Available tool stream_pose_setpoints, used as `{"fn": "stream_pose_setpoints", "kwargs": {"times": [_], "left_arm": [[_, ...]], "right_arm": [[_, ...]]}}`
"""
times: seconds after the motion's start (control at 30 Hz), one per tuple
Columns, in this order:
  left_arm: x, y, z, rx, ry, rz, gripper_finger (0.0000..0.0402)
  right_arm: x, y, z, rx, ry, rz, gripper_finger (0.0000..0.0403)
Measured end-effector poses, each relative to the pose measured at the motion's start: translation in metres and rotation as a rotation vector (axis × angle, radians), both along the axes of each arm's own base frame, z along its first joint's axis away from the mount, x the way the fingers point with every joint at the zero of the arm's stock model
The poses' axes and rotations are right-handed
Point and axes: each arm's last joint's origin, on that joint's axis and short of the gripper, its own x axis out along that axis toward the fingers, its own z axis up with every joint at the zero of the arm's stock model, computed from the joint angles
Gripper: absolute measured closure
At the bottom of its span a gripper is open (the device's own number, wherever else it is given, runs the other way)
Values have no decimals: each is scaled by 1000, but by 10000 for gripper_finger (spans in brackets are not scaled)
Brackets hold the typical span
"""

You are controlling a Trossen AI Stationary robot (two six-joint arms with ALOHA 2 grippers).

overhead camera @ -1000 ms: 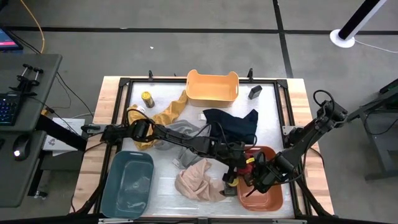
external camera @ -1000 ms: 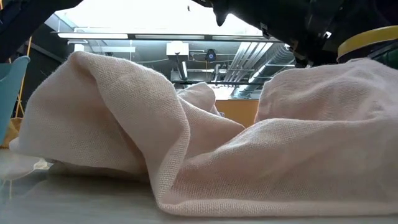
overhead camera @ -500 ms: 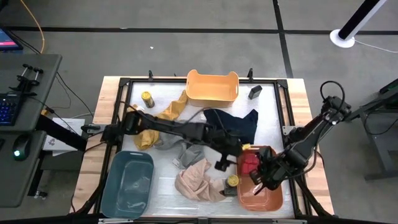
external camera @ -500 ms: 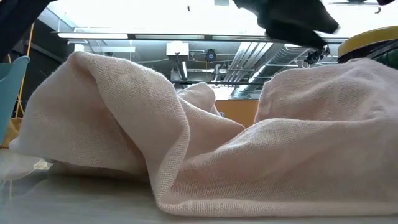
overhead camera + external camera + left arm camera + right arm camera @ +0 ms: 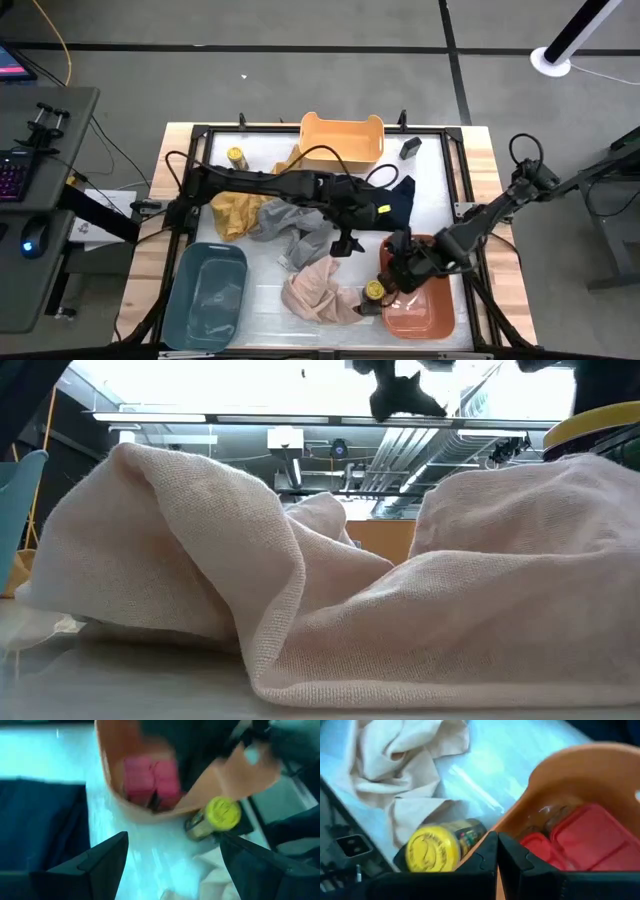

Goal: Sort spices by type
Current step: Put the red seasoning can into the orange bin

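Observation:
A yellow-lidded spice jar (image 5: 374,290) stands upright against the outer left wall of the terracotta bin (image 5: 436,318), beside the beige cloth (image 5: 312,290); it also shows in the left wrist view (image 5: 222,813) and the right wrist view (image 5: 432,851). Red spice tins (image 5: 151,780) lie inside that bin. My left gripper (image 5: 345,244) hangs open above the table, just beyond and slightly to the left of the jar, with nothing between its fingers (image 5: 110,852). My right gripper (image 5: 398,268) is shut over the bin's left rim (image 5: 540,775); whether it touches the rim cannot be told.
A second yellow-lidded jar (image 5: 236,158) stands at the far left, a dark tin (image 5: 410,148) at the far right. An orange bin (image 5: 342,140) sits at the far edge, a teal bin (image 5: 205,295) at the near left. Grey (image 5: 290,228), mustard (image 5: 238,212) and navy (image 5: 385,198) cloths lie mid-table.
My left gripper, open throughout, has risen and drawn away from the jar beside the terracotta bin, toward the table's far left. The jar stays standing against the bin. My right gripper, still shut, has rolled and shifted a little toward the bin's left rim.

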Motion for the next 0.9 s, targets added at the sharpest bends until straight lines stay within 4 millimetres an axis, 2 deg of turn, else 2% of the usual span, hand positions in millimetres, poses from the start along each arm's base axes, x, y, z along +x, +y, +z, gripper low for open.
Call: {"fn": "stream_pose_setpoints", "kwargs": {"times": [0.17,0.27,0.33,0.43,0.57,0.7,0.8,0.9], "left_arm": [[-16,-2,31,19,-65,23,104],[-33,2,58,65,-120,83,104],[-48,5,74,94,-175,136,104],[-74,8,88,108,-279,230,104],[-115,7,84,62,-435,361,104],[-153,1,61,-17,-527,500,104],[-173,-2,43,-63,-558,595,104],[-185,-4,36,-106,-591,671,104]], "right_arm": [[11,-7,-9,-8,59,82,403],[12,-8,-10,-19,66,131,403],[12,-8,-10,-25,72,171,403],[10,-8,-10,-42,92,232,403],[11,-11,-11,-60,105,295,403],[14,-16,-13,-61,136,374,403],[19,-20,-16,-76,138,433,403],[24,-22,-20,-86,145,486,403]]}}
